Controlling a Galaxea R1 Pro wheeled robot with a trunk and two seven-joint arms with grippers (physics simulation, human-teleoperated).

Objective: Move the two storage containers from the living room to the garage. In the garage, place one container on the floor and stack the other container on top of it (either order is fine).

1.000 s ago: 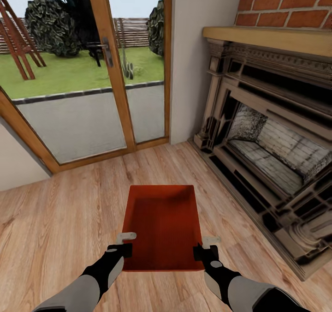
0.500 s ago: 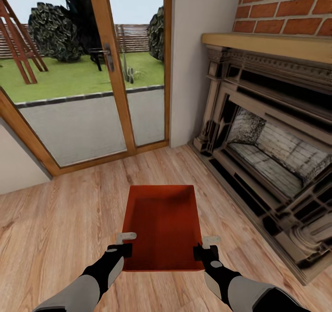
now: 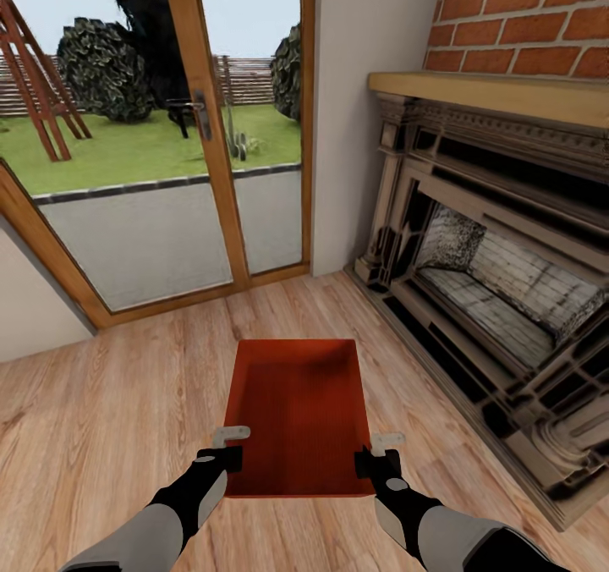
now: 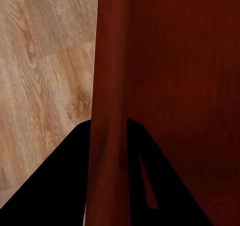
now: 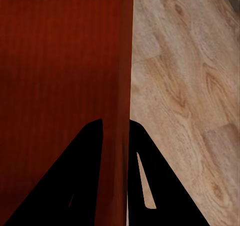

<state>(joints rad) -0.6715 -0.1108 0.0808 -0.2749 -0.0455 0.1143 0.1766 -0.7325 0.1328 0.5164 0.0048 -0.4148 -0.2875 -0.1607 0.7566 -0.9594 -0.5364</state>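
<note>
An orange-red open-top storage container (image 3: 298, 411) hangs in front of me above the light wood plank floor of the living room, held by both arms. My left gripper (image 3: 230, 447) is shut on its left wall (image 4: 107, 85), the black fingers straddling the rim. On the other side my right gripper (image 3: 372, 453) is shut on the right wall (image 5: 120, 75) in the same way. The bin is empty inside.
A dark carved fireplace (image 3: 499, 301) with a wood mantel and red brick above runs along the right. Wood-framed glass doors (image 3: 161, 191) to a garden stand ahead on the left. A white wall corner (image 3: 355, 115) sits between them. Bare plank floor (image 3: 110, 411) lies on the left.
The whole head view has shifted slightly, so the camera moved; doors and fireplace sit a little lower. The container and both grippers keep the same place in the picture.
</note>
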